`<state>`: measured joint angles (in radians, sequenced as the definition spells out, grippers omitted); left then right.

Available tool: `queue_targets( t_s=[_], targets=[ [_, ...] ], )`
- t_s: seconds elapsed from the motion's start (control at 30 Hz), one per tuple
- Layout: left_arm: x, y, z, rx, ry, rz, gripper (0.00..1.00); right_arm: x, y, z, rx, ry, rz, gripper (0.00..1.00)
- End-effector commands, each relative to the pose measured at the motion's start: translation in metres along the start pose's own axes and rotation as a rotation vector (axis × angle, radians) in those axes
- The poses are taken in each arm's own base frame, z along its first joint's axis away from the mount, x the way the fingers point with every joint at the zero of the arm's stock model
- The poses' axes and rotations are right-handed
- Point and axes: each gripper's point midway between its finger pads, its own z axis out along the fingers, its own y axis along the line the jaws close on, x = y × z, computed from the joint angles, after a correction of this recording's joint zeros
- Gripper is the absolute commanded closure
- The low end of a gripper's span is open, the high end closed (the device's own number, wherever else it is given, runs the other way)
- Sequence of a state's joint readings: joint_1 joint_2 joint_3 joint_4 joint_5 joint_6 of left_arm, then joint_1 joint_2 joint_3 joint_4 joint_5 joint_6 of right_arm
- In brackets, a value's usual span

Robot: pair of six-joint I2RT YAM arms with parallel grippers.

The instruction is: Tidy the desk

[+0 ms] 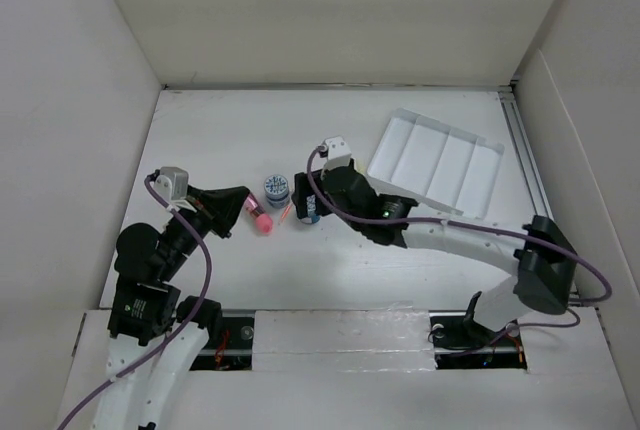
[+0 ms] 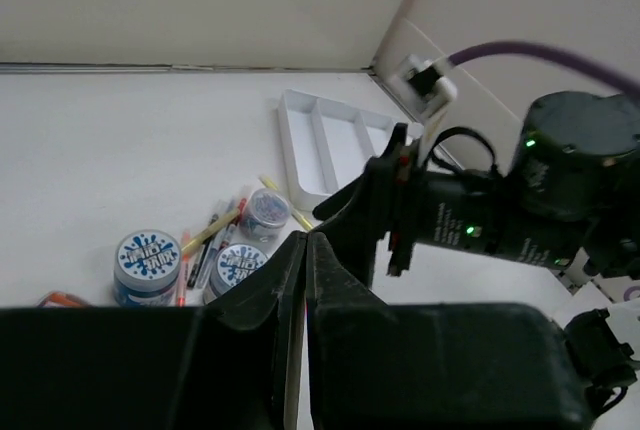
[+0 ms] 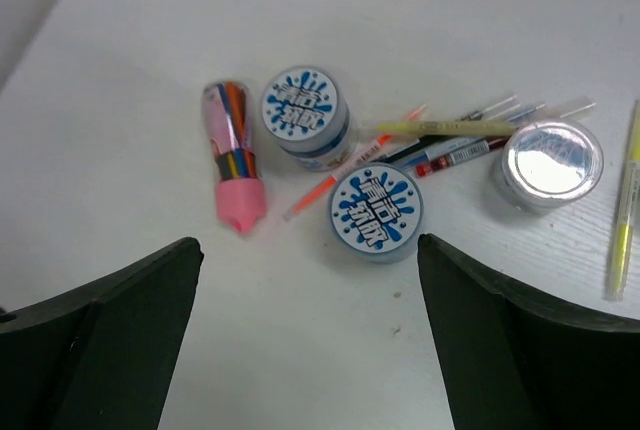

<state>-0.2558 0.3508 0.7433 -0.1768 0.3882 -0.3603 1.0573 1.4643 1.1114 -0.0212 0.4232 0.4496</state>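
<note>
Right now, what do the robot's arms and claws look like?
Both arms are smooth white tubes joined by chunky black joints: the left arm and the right arm look alike. A purple cable loops along each one. Each claw is black with two wedge-shaped fingers, the left claw and the right claw the same. A tiny green light glows on the right arm.

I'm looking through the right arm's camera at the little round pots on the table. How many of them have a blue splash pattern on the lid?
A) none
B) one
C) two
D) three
C: one blue-splash pot sits beside the pink-capped tube, a second blue-splash pot lies among the pens, and the third pot has a plain silvery top.
</note>
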Motion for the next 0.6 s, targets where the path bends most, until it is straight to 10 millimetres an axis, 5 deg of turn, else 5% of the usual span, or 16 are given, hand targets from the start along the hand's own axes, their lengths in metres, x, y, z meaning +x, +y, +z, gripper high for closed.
queue_targets(
  t_s=[0.0,0.07,0.2,0.57],
  targets=[
    [-0.005,0.005,0.004,-0.015,-0.022,0.002,1.0,0.005,0.002,0.015,0.047,0.045,-0.073,0.06],
    [-0.003,0.007,0.004,-0.025,-0.011,-0.003,0.96,0.028,-0.004,0.035,0.093,0.112,-0.143,0.05],
    [-0.013,0.011,-0.002,-0.068,-0.063,0.001,0.66,0.036,-0.001,0.066,0.128,0.127,-0.212,0.05],
    [-0.027,0.017,-0.014,-0.139,-0.128,-0.012,0.61,0.055,0.02,0.127,0.016,0.225,-0.231,0.07]
  ],
)
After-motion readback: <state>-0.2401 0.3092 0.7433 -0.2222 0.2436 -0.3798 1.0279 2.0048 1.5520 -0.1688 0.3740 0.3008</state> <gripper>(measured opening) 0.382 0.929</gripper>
